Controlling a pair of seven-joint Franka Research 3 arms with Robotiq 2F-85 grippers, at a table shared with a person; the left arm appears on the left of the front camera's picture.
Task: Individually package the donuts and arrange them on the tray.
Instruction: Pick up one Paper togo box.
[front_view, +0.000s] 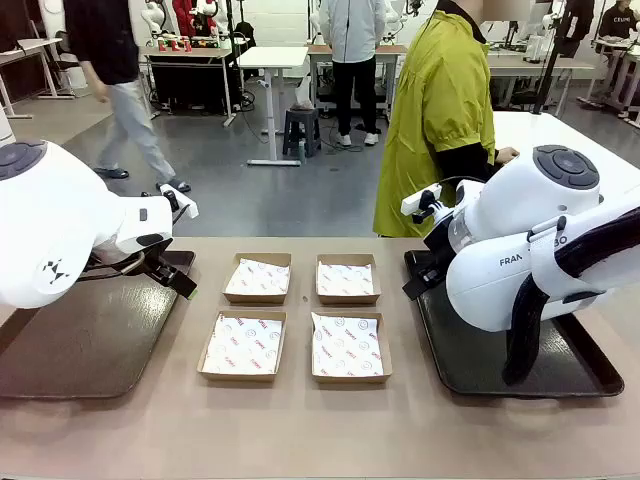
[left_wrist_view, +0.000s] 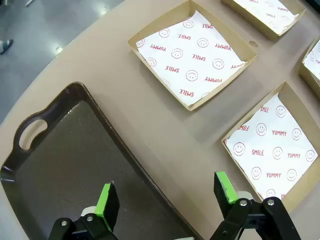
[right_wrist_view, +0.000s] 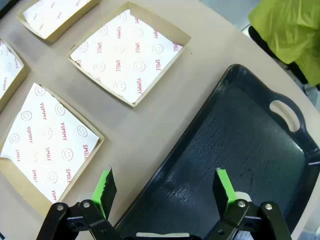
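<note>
Where the surface carries two handled trays, the brown tray lies flat at the robot's left and the black tray flat at its right, well apart. Between them sit four open cardboard boxes in a two-by-two block, none touching. Each is lined with a white paper sheet printed with red SMILE, YUMMY and smiley faces. Left hand is spread wide and holds nothing, above the brown tray's inner edge: one green pad over the tray, the other over bare surface just beside a box. Right hand is likewise spread wide with nothing between the fingers, above the black tray's inner edge: one pad over the tray, the other over the strip of surface between tray and nearest box. Both white arms come in low from their own sides in the front view. A person in a yellow-green jacket stands at the far side, near the black tray's far end.
</note>
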